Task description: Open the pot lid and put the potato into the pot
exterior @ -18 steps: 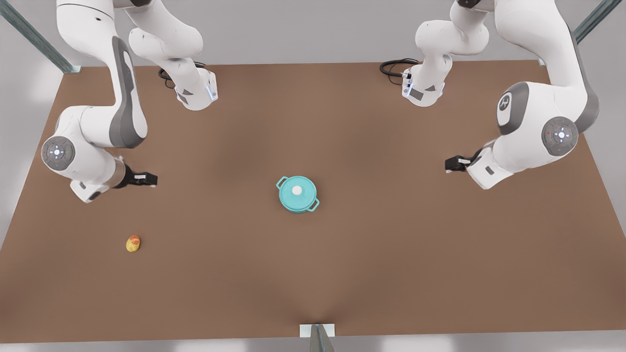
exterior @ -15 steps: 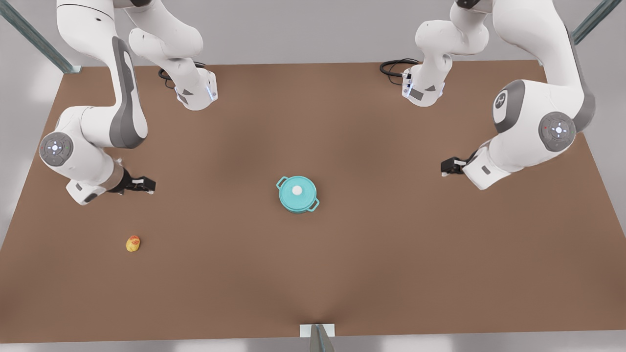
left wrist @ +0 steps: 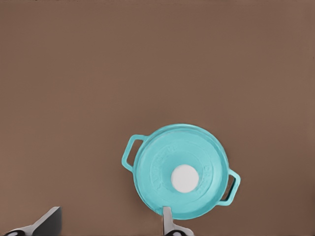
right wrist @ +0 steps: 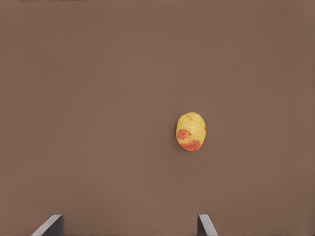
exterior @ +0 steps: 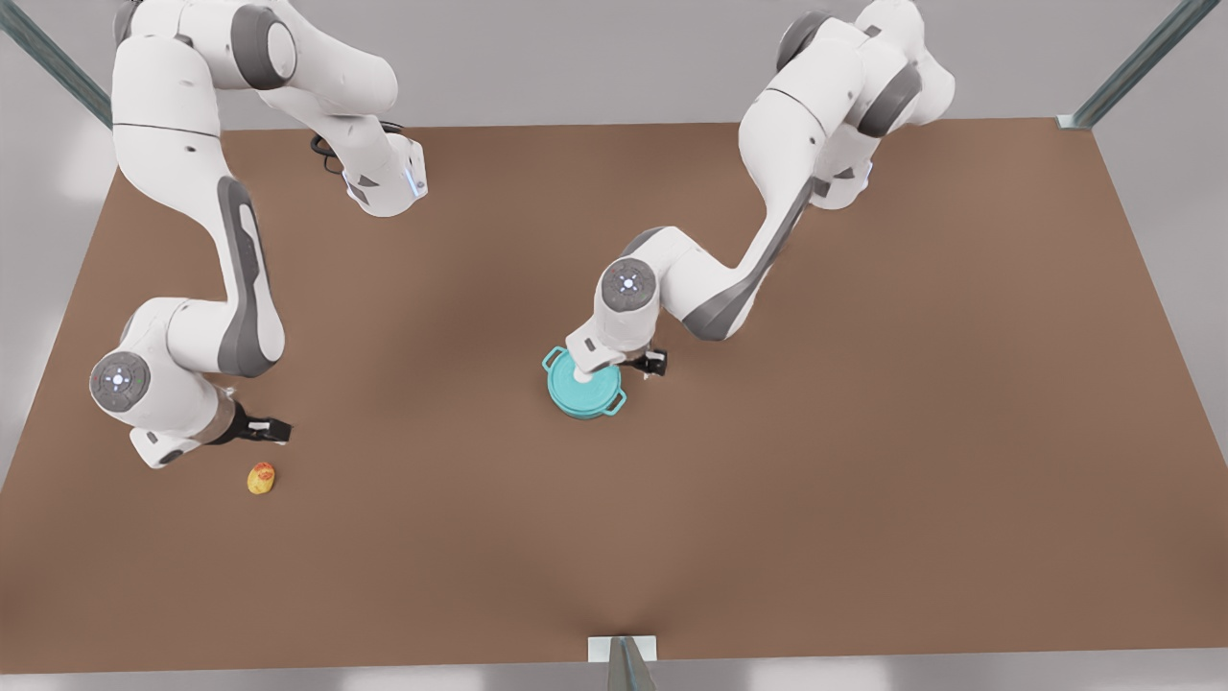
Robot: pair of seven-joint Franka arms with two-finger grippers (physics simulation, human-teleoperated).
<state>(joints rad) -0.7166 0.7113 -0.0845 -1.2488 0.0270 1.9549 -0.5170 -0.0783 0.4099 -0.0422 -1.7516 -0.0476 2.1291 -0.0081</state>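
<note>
The teal pot (exterior: pixel 586 412) stands mid-table with the pot lid (exterior: pixel 587 389) on it, white knob (left wrist: pixel 185 178) at its centre. My left gripper (exterior: pixel 653 363) hangs open above the pot's edge, on the front view's right side of it; in the left wrist view the lid (left wrist: pixel 162 169) lies just beyond one fingertip (left wrist: pixel 167 219). The potato (exterior: pixel 261 477) lies on the table toward the front view's left. My right gripper (exterior: pixel 272 430) is open just behind it, holding nothing. In the right wrist view the potato (right wrist: pixel 191 131) lies ahead of the open fingertips (right wrist: pixel 53 222).
The brown table (exterior: pixel 863 432) is bare around the pot and potato. Both arm bases (exterior: pixel 384 182) stand at the back edge with black cables beside them. A metal post (exterior: pixel 624 662) rises at the middle of the front edge.
The left arm has swung from the front view's far right in over the pot. The right arm has moved forward toward the potato. Pot, lid and potato have not moved.
</note>
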